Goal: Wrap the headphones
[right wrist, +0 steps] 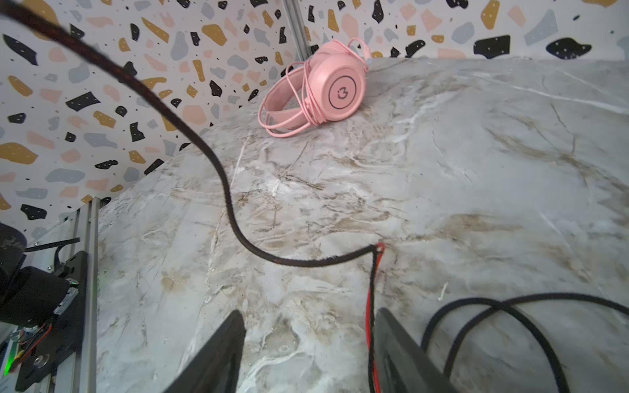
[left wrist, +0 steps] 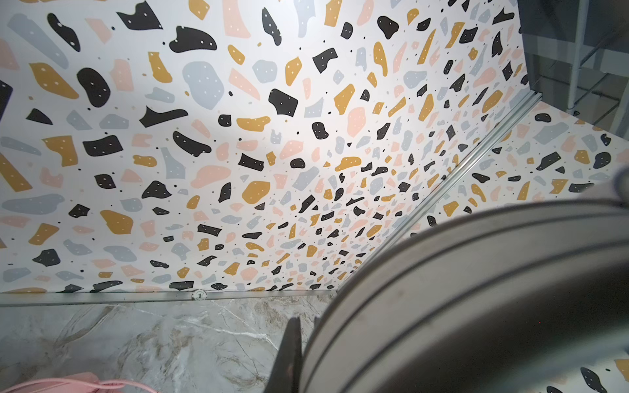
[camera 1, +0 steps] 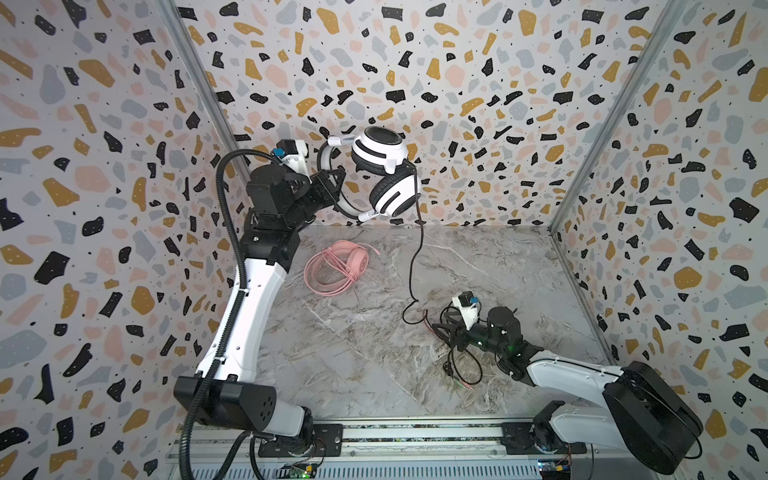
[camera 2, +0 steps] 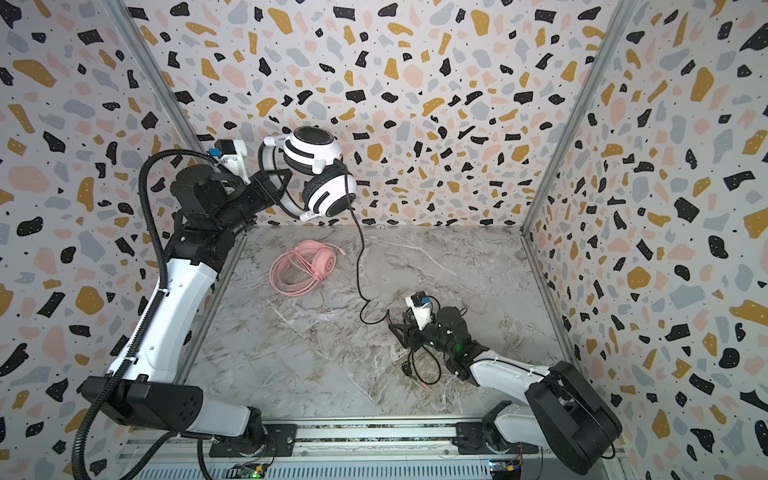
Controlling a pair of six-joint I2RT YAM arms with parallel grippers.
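Pinching band of striped headset (camera 1: 380,151) aloft near back wall (camera 1: 457,83) with left claw (camera 1: 338,178); right claw (camera 1: 440,332) spread low astride black cable (camera 1: 415,266). Pink headset (camera 1: 336,266) rear-left; desk (camera 1: 353,365) front middle open.

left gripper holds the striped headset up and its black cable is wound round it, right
No: the black cable hangs loose down to the table, as both top views show. The left gripper does hold the striped headset up.
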